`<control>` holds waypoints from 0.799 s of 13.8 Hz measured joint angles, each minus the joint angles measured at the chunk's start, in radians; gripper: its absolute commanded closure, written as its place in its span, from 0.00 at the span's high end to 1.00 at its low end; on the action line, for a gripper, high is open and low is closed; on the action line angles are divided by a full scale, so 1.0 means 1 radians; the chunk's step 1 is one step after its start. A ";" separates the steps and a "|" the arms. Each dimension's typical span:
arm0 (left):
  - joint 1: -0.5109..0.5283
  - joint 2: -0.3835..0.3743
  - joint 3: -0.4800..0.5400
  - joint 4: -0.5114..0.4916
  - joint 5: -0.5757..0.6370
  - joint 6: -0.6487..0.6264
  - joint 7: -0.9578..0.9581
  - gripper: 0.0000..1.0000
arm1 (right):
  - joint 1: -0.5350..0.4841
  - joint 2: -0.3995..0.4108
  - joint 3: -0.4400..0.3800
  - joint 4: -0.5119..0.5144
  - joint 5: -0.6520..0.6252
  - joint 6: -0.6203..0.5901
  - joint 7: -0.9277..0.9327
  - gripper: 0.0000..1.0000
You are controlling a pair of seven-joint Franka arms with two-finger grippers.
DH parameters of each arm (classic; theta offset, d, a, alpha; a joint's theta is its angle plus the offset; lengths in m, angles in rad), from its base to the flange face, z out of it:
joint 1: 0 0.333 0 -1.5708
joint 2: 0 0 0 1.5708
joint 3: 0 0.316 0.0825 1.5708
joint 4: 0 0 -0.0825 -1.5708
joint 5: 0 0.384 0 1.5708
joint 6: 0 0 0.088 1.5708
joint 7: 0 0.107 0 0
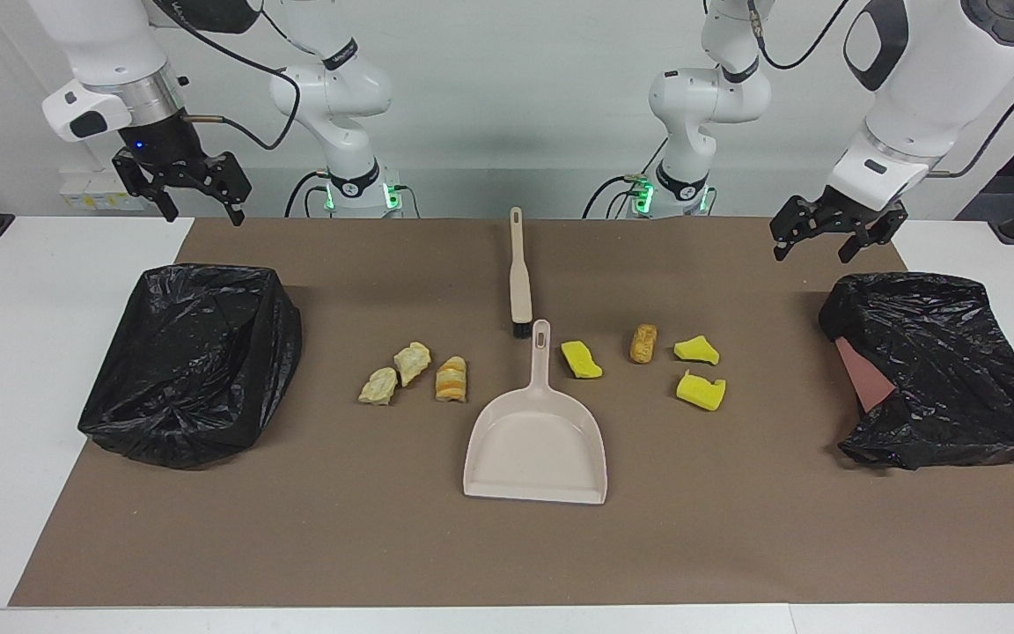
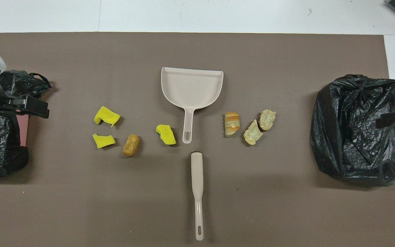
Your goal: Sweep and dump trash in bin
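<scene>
Both grippers are wide open and empty: left gripper (image 1: 840,236) hangs by one black-bagged bin (image 1: 938,370), right gripper (image 1: 194,195) up by the other bin (image 1: 190,361). Trash (image 1: 452,379) is scattered on the brown mat (image 1: 718,528) around the dustpan (image 1: 535,440); the brush (image 1: 519,277) lies nearer the robots. White wall.

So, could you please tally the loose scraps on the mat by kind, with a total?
Yellow spongy chunks: 3
Brown roll-like lump: 1
Pale bread-like pieces: 3
Total: 7
</scene>
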 measured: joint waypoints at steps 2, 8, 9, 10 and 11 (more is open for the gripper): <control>0.000 0.000 -0.001 0.000 0.000 0.000 0.000 1.00 | -0.002 0.000 -0.001 0.000 0.000 0.002 0.000 1.00; 0.000 -0.001 -0.001 0.000 0.000 -0.003 0.000 1.00 | -0.004 0.000 0.005 0.026 0.000 -0.049 -0.012 1.00; 0.000 -0.002 -0.001 -0.003 0.000 -0.003 0.000 1.00 | -0.003 -0.001 0.007 0.033 0.000 -0.058 -0.012 1.00; 0.000 -0.005 -0.002 -0.009 0.000 -0.003 0.000 1.00 | -0.002 -0.001 0.008 0.036 0.000 -0.061 -0.012 1.00; 0.000 -0.009 -0.004 -0.018 0.000 -0.003 0.000 1.00 | -0.001 0.000 0.009 0.036 0.000 -0.062 -0.012 1.00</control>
